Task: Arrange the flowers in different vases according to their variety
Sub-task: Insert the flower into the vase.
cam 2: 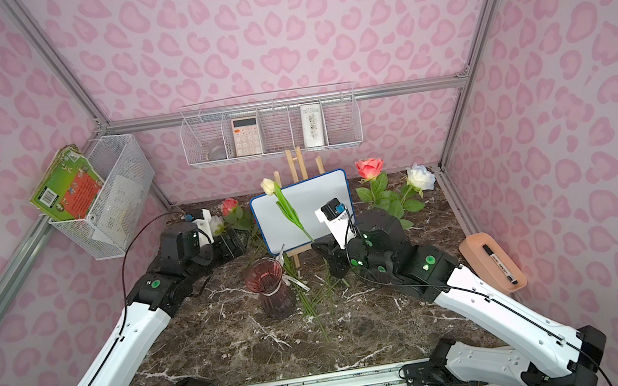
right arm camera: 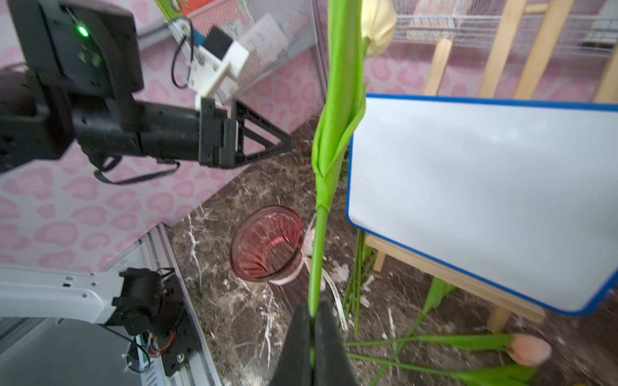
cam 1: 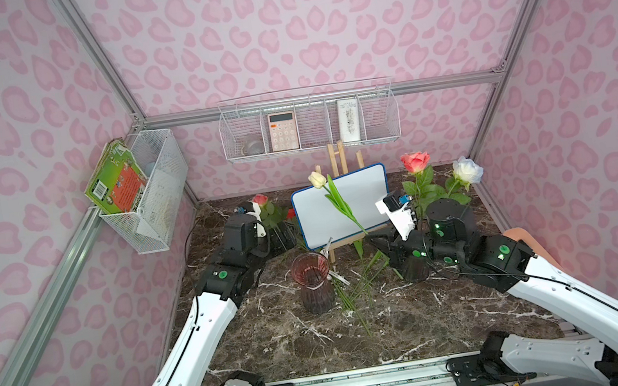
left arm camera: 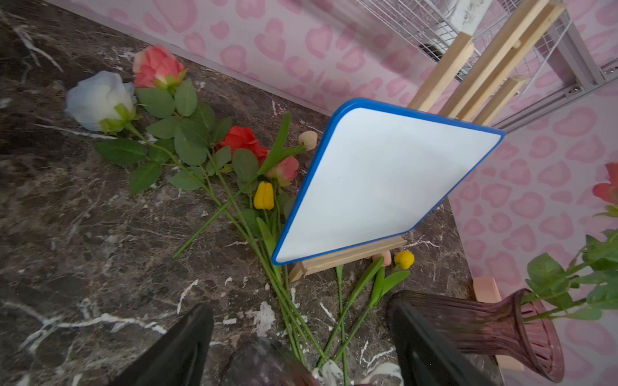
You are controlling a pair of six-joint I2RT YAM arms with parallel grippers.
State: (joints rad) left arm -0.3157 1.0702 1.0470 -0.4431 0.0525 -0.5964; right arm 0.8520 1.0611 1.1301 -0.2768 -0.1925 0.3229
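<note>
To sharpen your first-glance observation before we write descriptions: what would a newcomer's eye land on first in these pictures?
First, the cream tulip, held upright by the right tool in front of the whiteboard at mid-scene. Next come the pink rose and white-blue rose standing tall at the back right, and the empty vase in the centre. Pink spotted walls frame it all.

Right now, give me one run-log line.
left gripper: open, empty | right gripper: shut on white tulip | flared vase: empty
</note>
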